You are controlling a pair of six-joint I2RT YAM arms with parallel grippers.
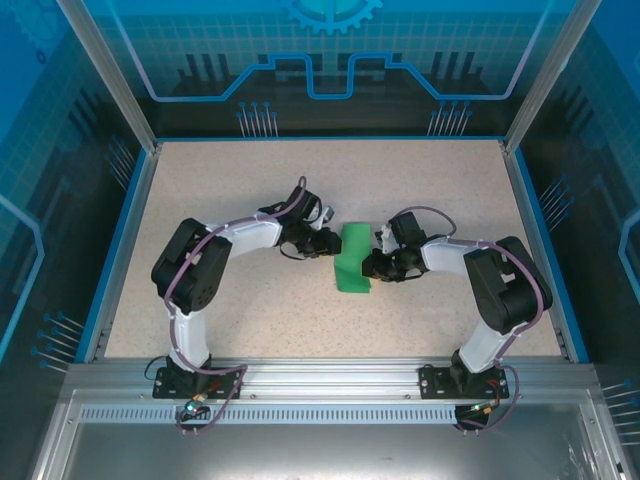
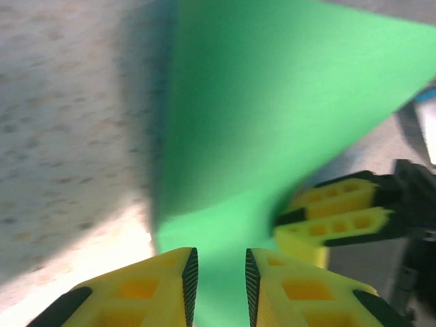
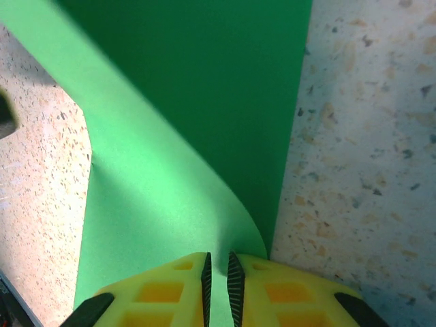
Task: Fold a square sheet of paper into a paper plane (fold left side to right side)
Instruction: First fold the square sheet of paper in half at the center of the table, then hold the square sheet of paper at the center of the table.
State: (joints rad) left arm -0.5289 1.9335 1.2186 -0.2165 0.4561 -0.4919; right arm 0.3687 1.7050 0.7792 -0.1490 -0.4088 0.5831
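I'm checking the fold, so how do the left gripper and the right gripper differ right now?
The left gripper shows a wider gap between its jaws; on the right gripper it is a narrow slit. The left gripper meets the square sheet of paper at its left edge, the right gripper at its right. Both have green paper running between yellow jaws.

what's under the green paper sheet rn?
The thin bright green paper sheet lies on the speckled beige tabletop, visible all round it. One side is lifted, with shadowed table beneath; anything under the flat part is covered.
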